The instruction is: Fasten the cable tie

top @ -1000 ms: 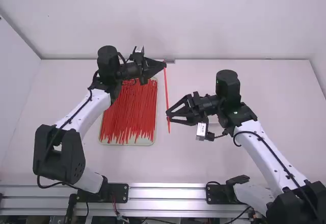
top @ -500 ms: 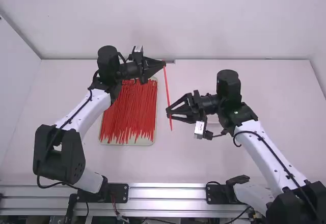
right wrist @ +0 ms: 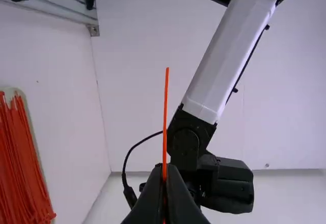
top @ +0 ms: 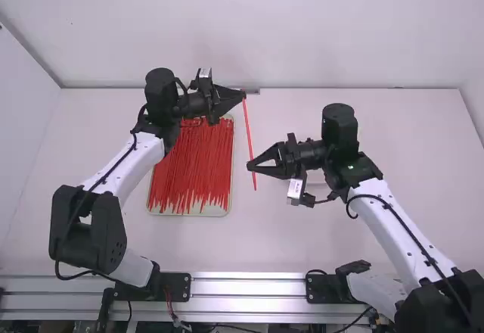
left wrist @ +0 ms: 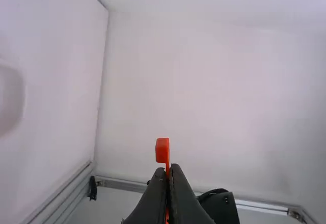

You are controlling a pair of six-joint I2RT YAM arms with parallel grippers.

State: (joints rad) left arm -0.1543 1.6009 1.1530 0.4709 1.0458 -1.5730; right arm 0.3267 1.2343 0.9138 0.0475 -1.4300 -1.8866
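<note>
The right pincer [top: 252, 167], spread wide 1 second ago, has now closed on the red cable tie [top: 249, 138] near its tail. The left pincer [top: 240, 96] stays clamped on the tie's head end, holding it above the counter [top: 363, 121].

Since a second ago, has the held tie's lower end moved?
Yes. The cable tie has swung its lower end slightly right, away from the tray of spare ties, and the right pincer has shut on it.
</note>
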